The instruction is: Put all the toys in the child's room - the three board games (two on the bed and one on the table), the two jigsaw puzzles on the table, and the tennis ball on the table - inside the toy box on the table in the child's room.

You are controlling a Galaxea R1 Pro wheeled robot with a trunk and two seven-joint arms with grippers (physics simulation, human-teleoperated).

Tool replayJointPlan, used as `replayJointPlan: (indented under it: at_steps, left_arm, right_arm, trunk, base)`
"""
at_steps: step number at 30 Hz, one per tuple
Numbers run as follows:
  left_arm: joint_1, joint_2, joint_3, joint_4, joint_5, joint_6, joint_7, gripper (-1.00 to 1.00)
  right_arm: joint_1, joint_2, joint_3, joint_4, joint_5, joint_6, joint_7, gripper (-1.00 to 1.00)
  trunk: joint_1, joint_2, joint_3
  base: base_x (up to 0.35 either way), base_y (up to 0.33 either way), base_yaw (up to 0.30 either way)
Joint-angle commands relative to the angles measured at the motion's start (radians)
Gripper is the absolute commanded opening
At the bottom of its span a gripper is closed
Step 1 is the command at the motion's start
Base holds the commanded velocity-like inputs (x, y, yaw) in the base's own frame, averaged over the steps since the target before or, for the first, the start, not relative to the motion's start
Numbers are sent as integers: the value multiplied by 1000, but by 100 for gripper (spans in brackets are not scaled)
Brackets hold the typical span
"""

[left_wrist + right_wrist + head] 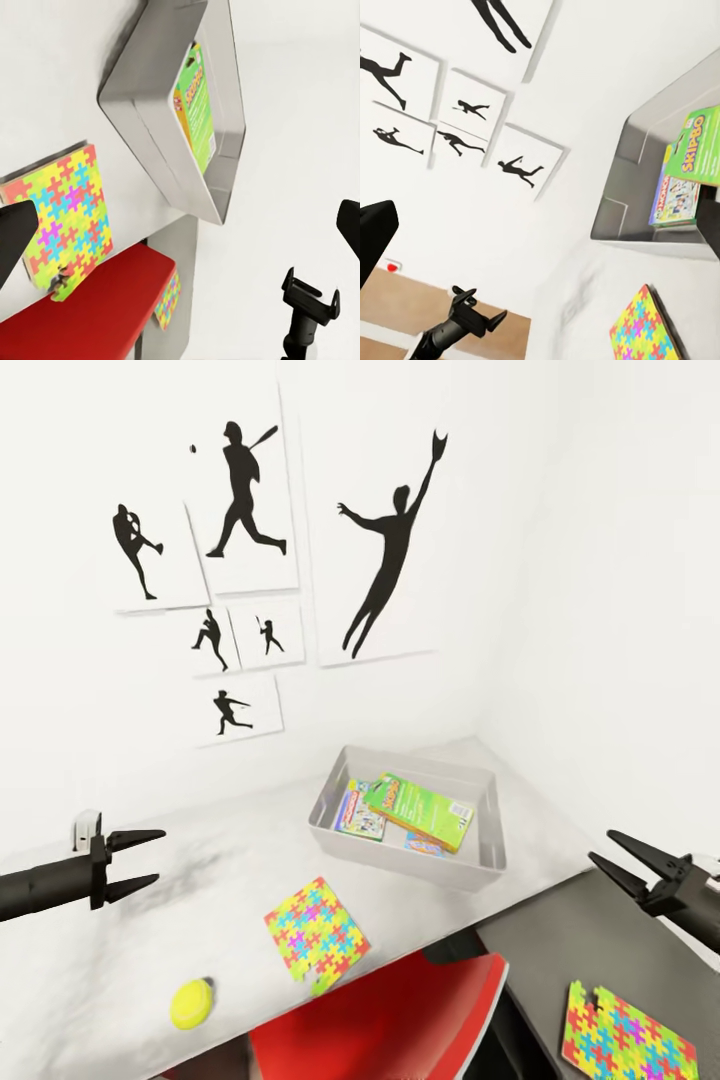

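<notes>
Nearest, a yellow-green tennis ball (191,1002) and a bright multicoloured jigsaw panel (315,934) are lying loose on the pale grey table top (120,960), with a second jigsaw panel (625,1035) waiting on the lower dark section. Both black grippers, left (150,860) and right (612,855), are hanging spread apart, gripping nothing. Beyond, the shallow grey toy box (400,850) is holding green-edged and smaller board games (425,810); the third's partly covered, so I'm judging about halfway.

Head camera looks forward and down from above the counter (120,960), toward the white corner wall with its posters (240,560). Left wrist camera faces across the counter, close to the toy box (161,127) and a jigsaw puzzle (64,217). Right wrist camera faces back the other way; all three views share the toy box.
</notes>
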Motion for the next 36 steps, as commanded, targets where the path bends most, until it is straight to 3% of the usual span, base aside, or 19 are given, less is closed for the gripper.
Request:
replayJointPlan:
  at_steps: [1,7,16,32,36]
  left_arm:
    - [-1,1,-1,0,8,1,5,100]
    - [-1,1,0,0,9,1,5,100]
    - [-1,1,0,0,9,1,5,100]
    - [0,1,0,0,7,1,5,100]
    - [0,1,0,0,7,1,5,100]
  right_arm:
    - [-1,1,-1,0,6,5,6,100]
    - [-1,6,1,4,10,-63,1,100]
    - [-1,7,3,17,89,-102,8,100]
    - [-1,9,4,18,93,-104,10,100]
    - [-1,21,3,17,96,-105,10,100]
  trunk:
    - [1,-2,-1]
    - [1,-2,3]
    - [1,-2,4]
    - [1,-2,4]
    - [1,-2,4]
  base:
    - [-81,9,-96]
    - [-156,3,-66]
    - [-60,4,-15]
    - [-61,26,0]
    - [-81,0,0]
